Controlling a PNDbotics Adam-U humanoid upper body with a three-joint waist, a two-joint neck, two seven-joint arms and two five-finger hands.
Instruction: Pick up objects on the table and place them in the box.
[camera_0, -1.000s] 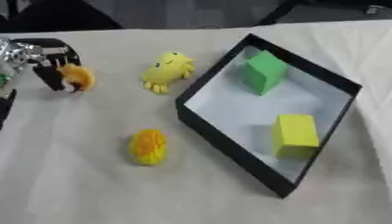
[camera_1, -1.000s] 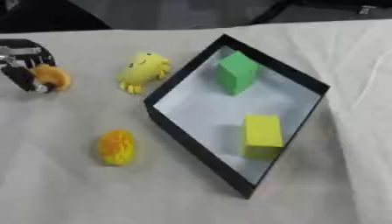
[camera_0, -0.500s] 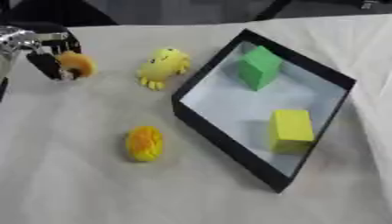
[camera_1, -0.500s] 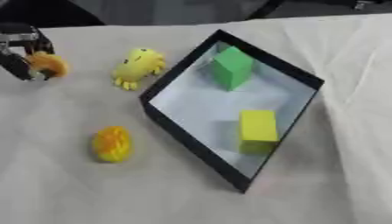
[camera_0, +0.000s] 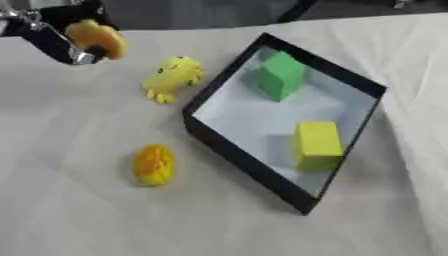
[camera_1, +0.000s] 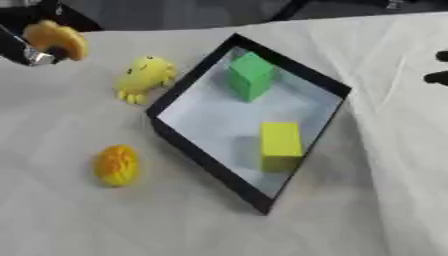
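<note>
In the left eye view my left hand (camera_0: 61, 37) is curled round one orange object (camera_0: 96, 39) at the upper left, above the table. One yellow toy (camera_0: 172, 77) and one orange-yellow lump (camera_0: 154, 164) lie on the white cloth (camera_0: 79, 210), both left of the black box (camera_0: 254, 172). Inside the box sit one green block (camera_0: 282, 75) and one yellow block (camera_0: 317, 145).

In the right eye view, dark fingertips of my right hand (camera_1: 437, 67) show at the right edge; I cannot tell how they are set. Beyond the cloth the room is dark.
</note>
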